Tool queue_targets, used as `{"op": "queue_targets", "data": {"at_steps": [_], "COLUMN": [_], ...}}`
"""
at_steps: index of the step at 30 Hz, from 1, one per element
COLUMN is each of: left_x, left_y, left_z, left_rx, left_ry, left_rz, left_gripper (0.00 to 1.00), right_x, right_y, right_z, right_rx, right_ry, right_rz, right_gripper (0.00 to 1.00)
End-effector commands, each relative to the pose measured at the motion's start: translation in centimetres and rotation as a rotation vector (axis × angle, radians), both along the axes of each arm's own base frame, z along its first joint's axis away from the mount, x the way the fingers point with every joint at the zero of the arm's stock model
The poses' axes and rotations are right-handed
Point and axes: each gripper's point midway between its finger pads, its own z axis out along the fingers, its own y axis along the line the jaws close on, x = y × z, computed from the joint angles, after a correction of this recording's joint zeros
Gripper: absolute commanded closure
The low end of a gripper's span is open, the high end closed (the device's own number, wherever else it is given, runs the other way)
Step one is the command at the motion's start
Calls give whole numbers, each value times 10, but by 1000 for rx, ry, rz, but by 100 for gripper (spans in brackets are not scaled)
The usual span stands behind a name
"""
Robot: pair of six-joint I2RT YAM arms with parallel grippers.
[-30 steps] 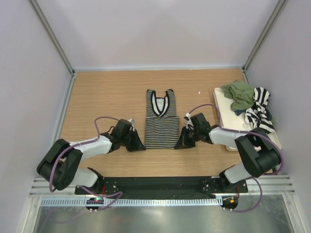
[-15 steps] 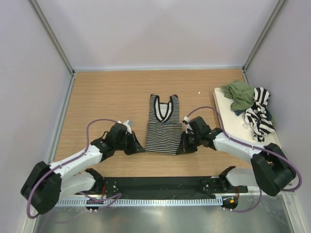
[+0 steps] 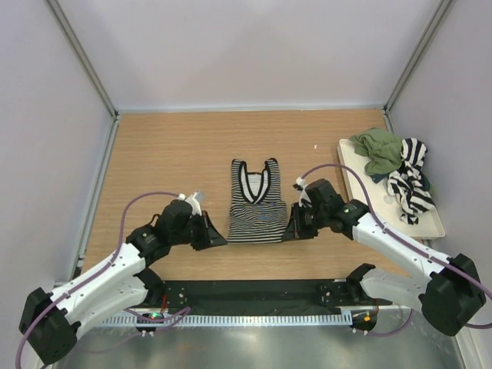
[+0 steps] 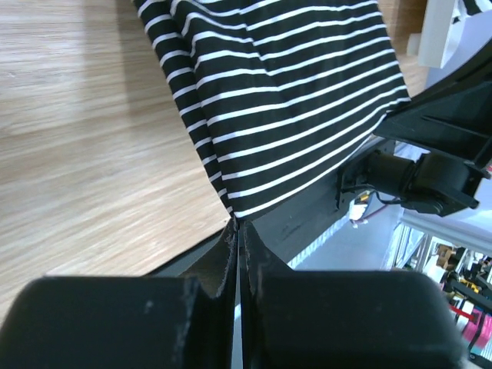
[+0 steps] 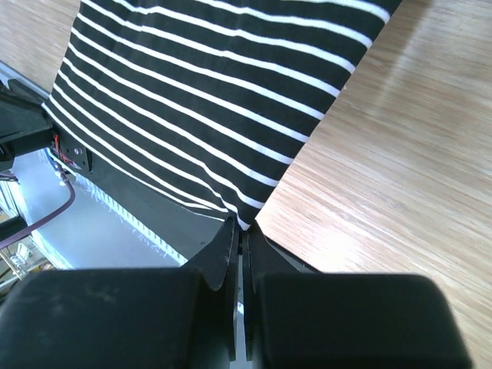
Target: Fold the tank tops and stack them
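We note the pinstriped tank top [image 3: 257,207] lies mid-surface, neckline toward the far edge. The left gripper [image 3: 211,233] and right gripper [image 3: 294,229] are each pinched tight on a near hem corner. We judge the cloth light and limp, likely to sag between holds, so the corners suit. The olive top [image 3: 378,150] and broad-striped top [image 3: 410,181] are heaped on the tray [image 3: 380,201] at the right edge.

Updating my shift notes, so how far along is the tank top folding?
Nothing is folded or stacked yet. In hand: the left tool and right tool each pinch a hem corner of the pinstriped tank top. Left: the olive top and broad-striped top, crumpled on the tray.
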Motion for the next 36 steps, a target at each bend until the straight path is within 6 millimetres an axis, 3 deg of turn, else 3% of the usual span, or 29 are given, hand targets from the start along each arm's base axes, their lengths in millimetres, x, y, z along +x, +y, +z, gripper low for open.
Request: {"op": "queue_targets", "data": {"at_steps": [1,9,14,21,27,31,36], "left_x": [4,22,40,67,86,86,77], "left_y": [-2,-11,-16,-26,-23,-24,-25], "left_z": [29,62,91,108,118,120,106], "left_rx": [-24,-39,-47,-10,-11,-22,-31], "left_ry": [-39,-80,-142,-172,-203,-197,-163], "left_rz": [19,43,77,105,154,142,124], "left_gripper": [100,100,100,100,100,100,100], "right_x": [6,35,64,107,130,130,120], "right_y": [-4,-1,6,15,17,20,19], "right_z": [22,53,78,82,81,81,78], "right_rx": [-20,-73,-80,-69,-11,8,21], "right_ry": [-39,-119,-183,-174,-141,-125,-104], "right_rz": [-22,-29,-38,-55,-62,-49,-35], "right_gripper": [95,96,96,97,97,97,97]}}
